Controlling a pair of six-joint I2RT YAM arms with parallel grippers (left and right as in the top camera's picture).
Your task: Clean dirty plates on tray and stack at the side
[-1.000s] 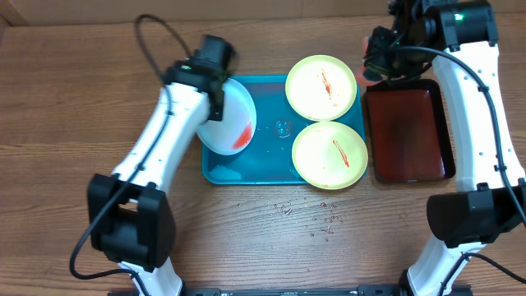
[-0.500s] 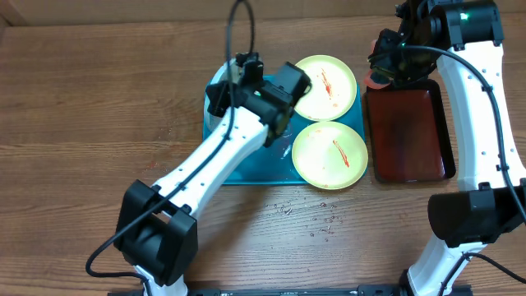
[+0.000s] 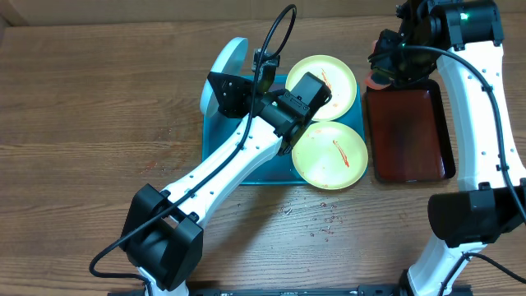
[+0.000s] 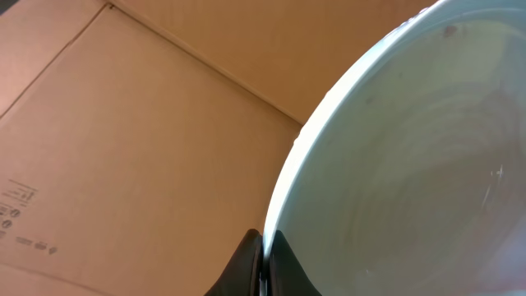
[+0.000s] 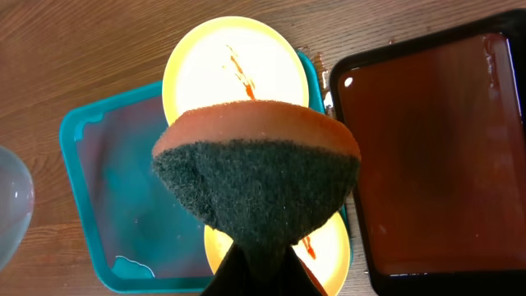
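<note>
1. Left claw (image 4: pixel 262 265) is pinched tight on the rim of the white plate (image 4: pixel 411 164), and it holds that light-blue-rimmed plate up on edge. The right claw (image 5: pixel 256 273) is clamped on a sponge (image 5: pixel 255 173).
2. Wooden table (image 3: pixel 82 123): it spreads beneath both claws. Beyond the left claw, its wrist camera sees brown cardboard (image 4: pixel 123 148) beside the held plate.
3. Turquoise tray (image 3: pixel 219 148): it lies under the left claw, whose arm reaches across it from the near side. The held plate stands over the tray's far left corner. From the right claw, the tray lies below and to the left.
4. Dark-red tray (image 3: pixel 408 131): it has a black rim and sits just beside the turquoise tray. It lies below the right claw and to its right, well apart from the left claw.
5. Yellow plates: two lie flat in the turquoise tray on its right side, both streaked with red sauce. The far one (image 3: pixel 321 85) and the near one (image 3: pixel 330 154) sit close together, edge to edge. In the right wrist view both lie beneath the right claw, partly hidden by the sponge.
6. The sponge is orange with a dark green scouring face, and it bulges out of the right claw.
7. Droplets (image 3: pixel 320 222): a small scatter lies on the table nearer than the tray, well below both claws.
</note>
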